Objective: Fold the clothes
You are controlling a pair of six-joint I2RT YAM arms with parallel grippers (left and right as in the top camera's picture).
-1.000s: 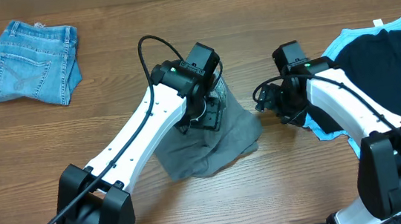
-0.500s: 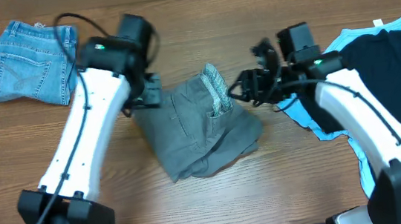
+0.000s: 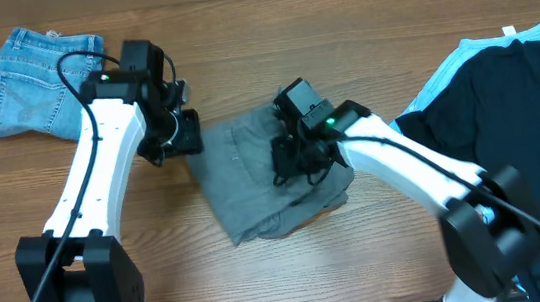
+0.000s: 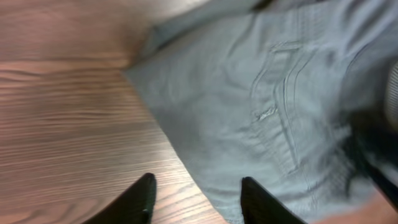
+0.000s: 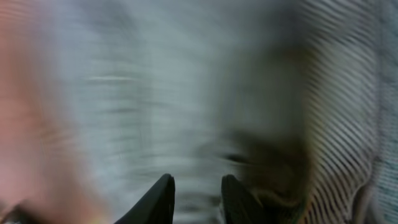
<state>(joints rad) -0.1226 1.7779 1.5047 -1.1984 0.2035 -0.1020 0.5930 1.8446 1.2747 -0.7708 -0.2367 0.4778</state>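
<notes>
The grey shorts (image 3: 253,178) lie folded in a rumpled heap mid-table, with a seamed back pocket (image 4: 280,93) showing in the left wrist view. My left gripper (image 3: 184,136) hovers at their upper left edge. It is open (image 4: 198,190), with one finger over bare wood and the other over the cloth edge (image 4: 186,168). My right gripper (image 3: 293,157) is low over the shorts' right part. In the blurred right wrist view its fingers (image 5: 196,196) stand a narrow gap apart over grey fabric (image 5: 124,93), beside the ribbed waistband lining (image 5: 348,93).
Light-blue denim shorts (image 3: 42,82) lie folded at the back left corner. A black shirt (image 3: 518,115) on a light-blue shirt (image 3: 447,64) covers the table's right side. Bare wood shows in front of and behind the grey shorts.
My left arm swung left from over the middle of the shorts to their left edge. My right arm reached left onto the shorts, its jaws narrowing. The shorts now lie flatter.
</notes>
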